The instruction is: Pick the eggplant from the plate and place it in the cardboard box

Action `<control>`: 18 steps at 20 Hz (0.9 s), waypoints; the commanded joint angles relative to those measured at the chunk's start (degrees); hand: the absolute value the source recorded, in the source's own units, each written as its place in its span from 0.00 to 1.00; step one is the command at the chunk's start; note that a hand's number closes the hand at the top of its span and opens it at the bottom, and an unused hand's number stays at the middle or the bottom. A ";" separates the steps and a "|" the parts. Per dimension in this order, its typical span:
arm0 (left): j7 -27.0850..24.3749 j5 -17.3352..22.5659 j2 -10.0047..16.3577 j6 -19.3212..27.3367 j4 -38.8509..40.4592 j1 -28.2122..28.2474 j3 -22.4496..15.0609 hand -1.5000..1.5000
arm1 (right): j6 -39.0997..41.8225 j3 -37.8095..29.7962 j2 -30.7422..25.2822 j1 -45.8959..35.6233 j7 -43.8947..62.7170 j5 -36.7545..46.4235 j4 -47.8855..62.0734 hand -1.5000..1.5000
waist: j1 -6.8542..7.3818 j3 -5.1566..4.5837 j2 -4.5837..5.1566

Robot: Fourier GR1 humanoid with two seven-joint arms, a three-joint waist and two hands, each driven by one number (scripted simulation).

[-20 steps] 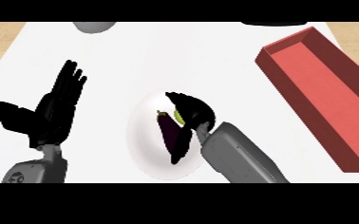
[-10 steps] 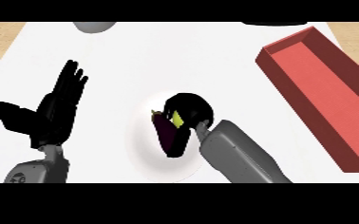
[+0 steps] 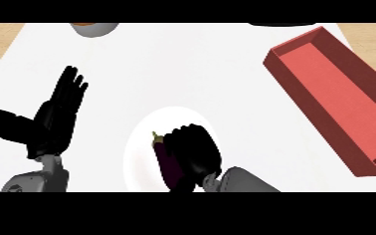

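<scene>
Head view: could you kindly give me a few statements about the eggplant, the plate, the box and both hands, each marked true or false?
1. The eggplant lies on the plate. True.
2. The right hand curls over the eggplant. True.
3. The eggplant is inside the red box. False: it is on the plate.
4. The left hand grips the plate. False: it rests open at the view's left, apart from the plate.

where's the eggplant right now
In the head view, the eggplant lies on the white plate at lower centre, with the right hand curled over it; the red box is away to its right.
</scene>
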 commanded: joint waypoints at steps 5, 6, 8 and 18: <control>-2.43 0.61 -0.32 -1.64 -0.23 1.97 0.21 0.50 | 1.16 6.44 -5.80 4.92 5.78 13.28 -20.55 1.00 | 0.58 -0.03 0.41; -0.47 -2.27 -2.48 1.75 -3.45 2.55 -2.53 0.50 | 2.81 7.68 -7.95 6.63 7.08 13.98 -25.52 1.00 | 0.45 0.00 0.28; 0.52 -1.74 -0.60 0.72 -0.68 -0.56 -1.01 0.50 | 6.78 9.03 -7.85 5.24 8.05 16.15 -29.32 1.00 | 0.41 -0.02 0.39; -0.54 -0.52 -1.02 -0.86 -1.08 1.99 -0.79 0.50 | 9.74 -1.21 0.62 4.84 21.33 23.16 -45.57 1.00 | 0.55 -0.03 0.40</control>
